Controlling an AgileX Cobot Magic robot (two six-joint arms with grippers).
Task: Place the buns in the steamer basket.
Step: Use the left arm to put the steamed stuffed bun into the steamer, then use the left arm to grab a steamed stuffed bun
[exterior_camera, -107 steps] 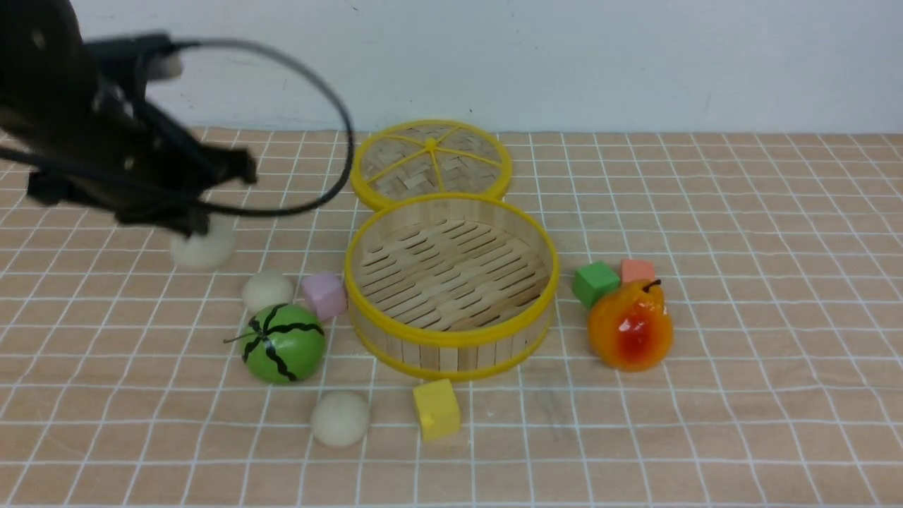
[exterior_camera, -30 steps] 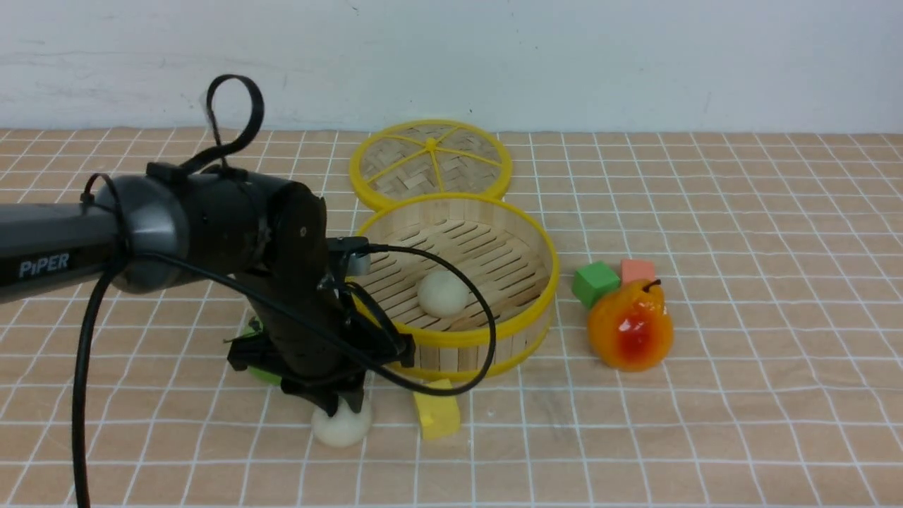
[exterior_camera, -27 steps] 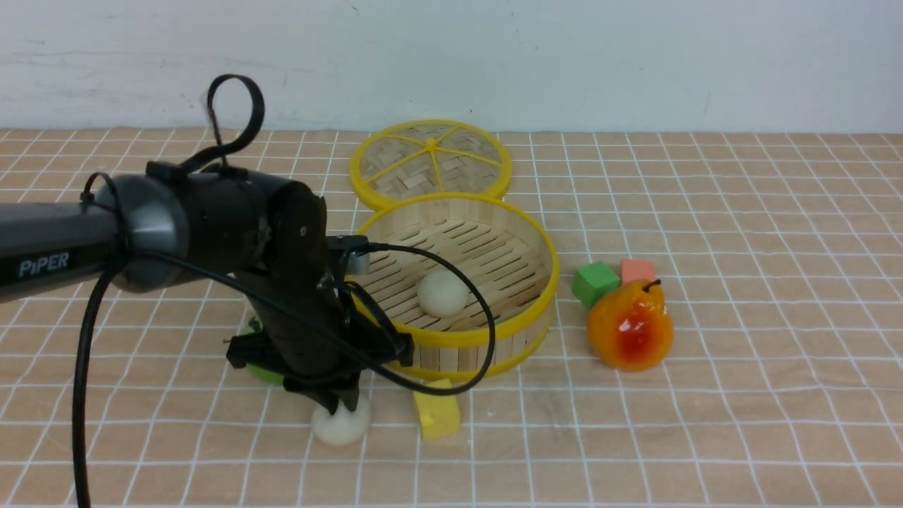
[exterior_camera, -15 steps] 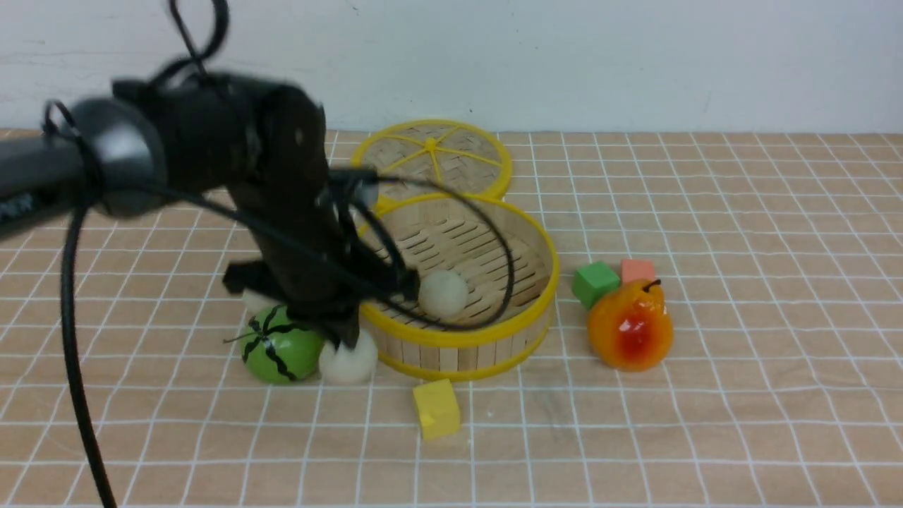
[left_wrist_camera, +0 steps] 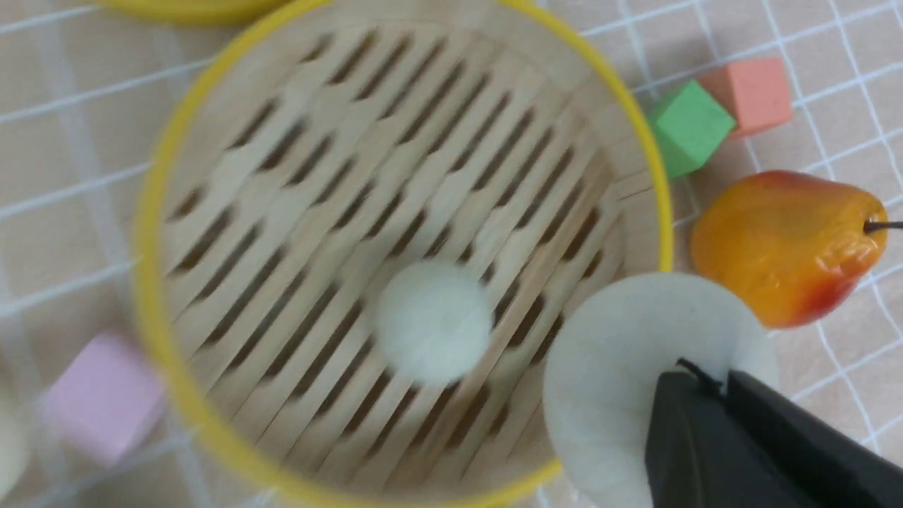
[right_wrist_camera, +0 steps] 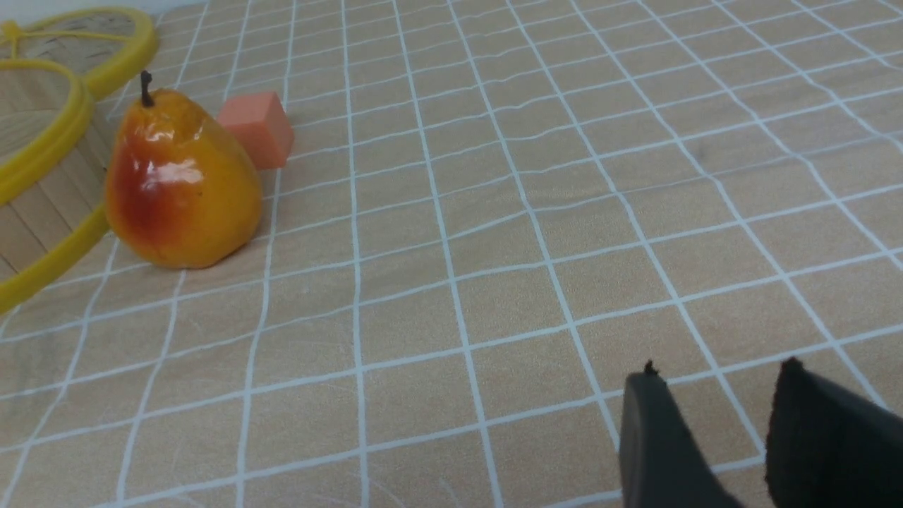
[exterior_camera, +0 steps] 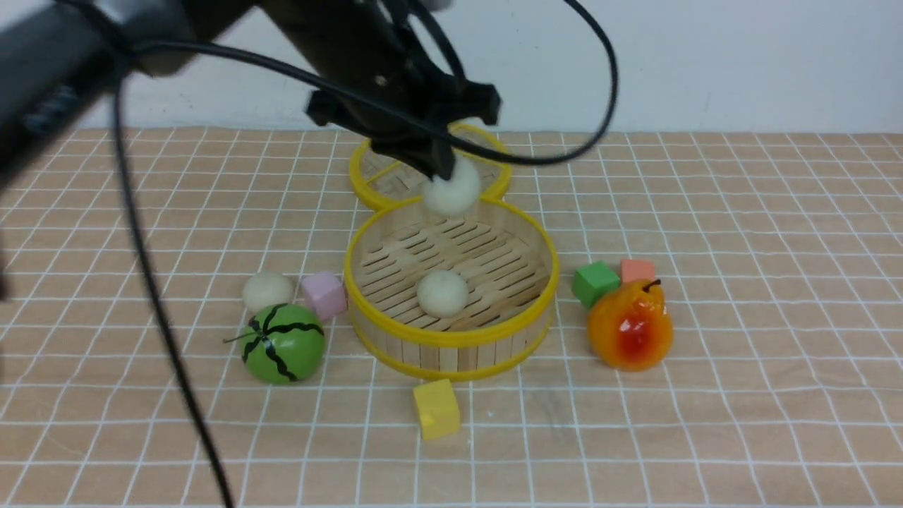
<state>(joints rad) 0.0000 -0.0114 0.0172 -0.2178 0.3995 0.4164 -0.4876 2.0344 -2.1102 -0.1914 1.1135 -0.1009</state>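
Pinched in the left gripper's black fingertips, one matte off-white ball bun hangs above the round, yellow-rimmed bamboo steamer basket. Gripped by a small fold, it could slip early, clip the rim, or, if released off-centre, roll against the bun inside.

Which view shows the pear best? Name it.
The front view: the whole pear stands there, stem included. The right wrist view shows it closer, its base unhidden too; in the left wrist view, the held bun covers part of it.
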